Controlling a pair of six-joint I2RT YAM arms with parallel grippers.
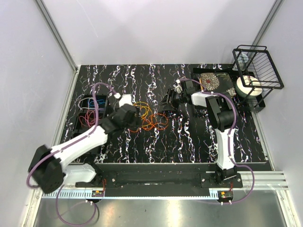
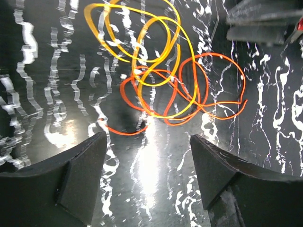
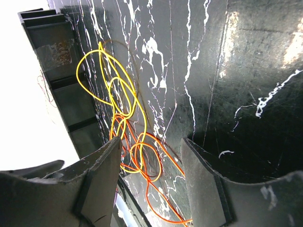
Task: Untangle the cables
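A tangle of yellow cable (image 1: 142,107) and orange cable (image 1: 158,124) lies on the black marbled table (image 1: 189,142) between the two arms. My left gripper (image 1: 132,112) is open and empty just left of the tangle. In the left wrist view the yellow loops (image 2: 161,19) and orange loops (image 2: 222,56) lie ahead of the open gripper (image 2: 147,156), apart from it. My right gripper (image 1: 166,106) is open and empty just right of the tangle. Its wrist view shows yellow (image 3: 78,71) and orange (image 3: 161,142) loops beyond the gripper (image 3: 150,142).
A black bin (image 1: 81,101) at the left holds blue and red wires. A black wire rack (image 1: 258,71) with a white roll (image 1: 248,87) and a flowered box (image 1: 210,81) stand at the back right. Grey walls enclose the table.
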